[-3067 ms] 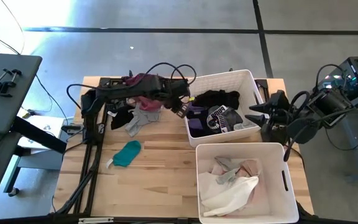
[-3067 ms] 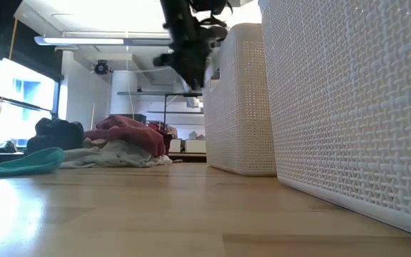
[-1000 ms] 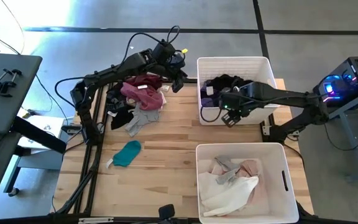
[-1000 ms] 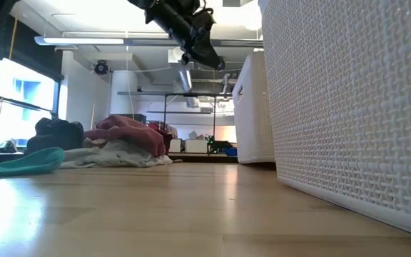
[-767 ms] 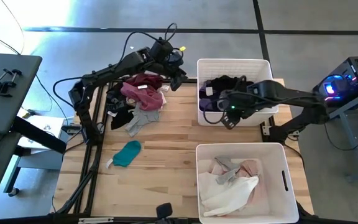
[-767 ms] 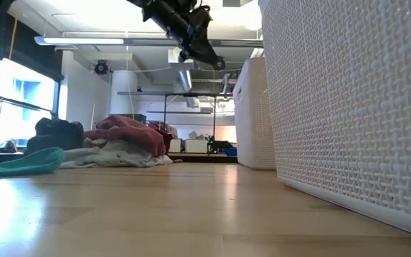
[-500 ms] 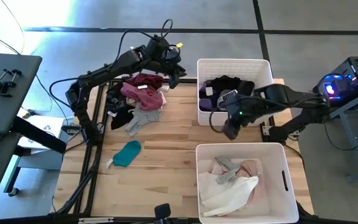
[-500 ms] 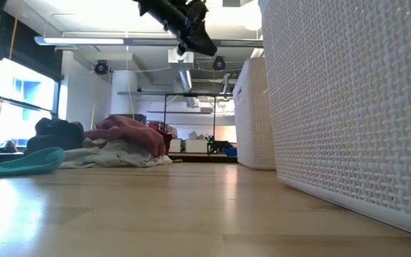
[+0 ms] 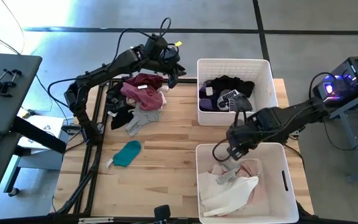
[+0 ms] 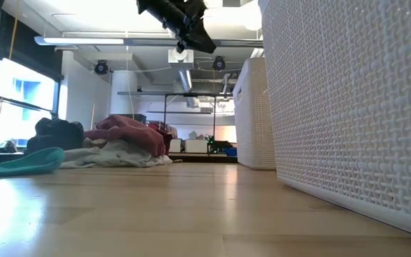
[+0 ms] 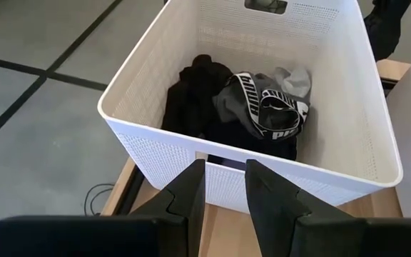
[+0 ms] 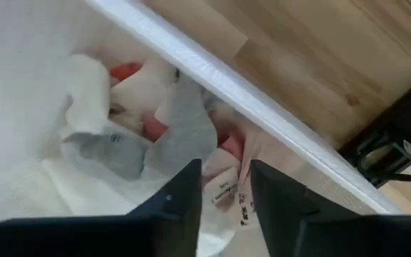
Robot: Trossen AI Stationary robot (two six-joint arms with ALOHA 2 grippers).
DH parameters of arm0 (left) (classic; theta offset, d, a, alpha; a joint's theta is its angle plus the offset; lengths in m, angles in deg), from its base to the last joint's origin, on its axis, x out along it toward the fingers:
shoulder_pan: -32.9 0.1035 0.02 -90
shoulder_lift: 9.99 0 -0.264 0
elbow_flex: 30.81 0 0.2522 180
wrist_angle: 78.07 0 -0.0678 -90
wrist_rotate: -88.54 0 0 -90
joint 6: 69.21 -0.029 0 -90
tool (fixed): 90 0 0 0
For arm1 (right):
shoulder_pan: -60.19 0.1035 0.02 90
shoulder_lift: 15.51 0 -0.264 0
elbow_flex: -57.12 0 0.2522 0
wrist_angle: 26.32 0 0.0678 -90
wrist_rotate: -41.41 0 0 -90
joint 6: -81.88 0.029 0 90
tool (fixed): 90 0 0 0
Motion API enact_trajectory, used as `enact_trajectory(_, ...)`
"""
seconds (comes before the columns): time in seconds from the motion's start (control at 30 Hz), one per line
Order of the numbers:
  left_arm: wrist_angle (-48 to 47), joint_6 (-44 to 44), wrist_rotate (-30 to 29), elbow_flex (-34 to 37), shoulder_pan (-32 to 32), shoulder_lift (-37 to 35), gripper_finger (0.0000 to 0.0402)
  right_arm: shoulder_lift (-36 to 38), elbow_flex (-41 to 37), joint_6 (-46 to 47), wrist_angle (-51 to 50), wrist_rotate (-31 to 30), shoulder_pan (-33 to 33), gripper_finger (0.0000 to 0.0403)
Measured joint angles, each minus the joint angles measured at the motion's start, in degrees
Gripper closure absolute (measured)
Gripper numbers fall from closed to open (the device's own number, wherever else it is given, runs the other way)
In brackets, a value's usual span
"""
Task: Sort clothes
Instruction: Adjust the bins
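The unsorted clothes (image 9: 138,99) lie in a heap on the far left part of the table (image 9: 166,162): a maroon garment on top, black pieces to its left, a grey one trailing toward the near side. A teal garment (image 9: 127,153) lies alone, nearer and a little left of the heap. The far bin (image 9: 234,65) on the right holds dark items, among them a black piece and a grey-and-black one with a printed waistband (image 11: 262,107). The near bin (image 9: 241,149) holds pale things: white, pink and grey fabric (image 12: 155,143).

The left gripper (image 9: 171,70) hangs in the air at the far edge of the table, between the heap and the far bin, above table height in the low view (image 10: 184,28). Its fingers (image 11: 191,193) stand a narrow gap apart with nothing between them. The heap lies just to its left and slightly nearer, so this arm is plainly the closer one to the pile; its camera faces the far bin, away from the clothes.

The right gripper (image 9: 229,152) sits over the far left rim of the near bin, pointing down into the pale laundry. Its fingers (image 12: 184,193) are parted a little and hold nothing. The heap is well apart from it, across the table to the left; the teal garment is the nearer loose piece but also lies on the left arm's side.
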Motion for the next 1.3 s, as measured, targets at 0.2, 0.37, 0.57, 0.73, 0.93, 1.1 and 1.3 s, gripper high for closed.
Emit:
enact_trajectory(0.2,-0.3,0.4,0.0,0.0,0.0,0.0,0.0312,0.1,-1.8,6.1,0.1,-0.8,4.4,0.0364)
enact_trajectory(0.37,-1.6,0.4,0.1,0.0,0.0,0.0,0.0312,0.3,-1.6,8.5,0.1,0.7,8.3,0.0399)
enact_trajectory(0.57,-3.0,0.4,0.1,0.0,0.0,-0.6,0.0312,0.5,5.4,11.6,0.2,-13.2,9.8,0.0398)
enact_trajectory(0.73,-3.1,0.5,0.2,0.0,0.0,-0.9,0.0312,1.0,5.0,10.6,0.2,-24.7,7.3,0.0402)
enact_trajectory(0.93,-3.1,0.5,0.2,0.0,-0.1,-0.9,0.0312,1.2,-2.5,10.9,0.3,-22.6,-0.8,0.0403)
enact_trajectory(1.1,-3.2,0.5,0.2,0.0,-0.1,-0.9,0.0312,1.2,-7.2,5.9,2.3,-10.3,-4.4,0.0403)
enact_trajectory(1.3,-3.6,0.5,0.2,0.0,-0.1,-0.9,0.0312,1.3,-8.5,0.6,2.5,-0.1,-2.8,0.0403)
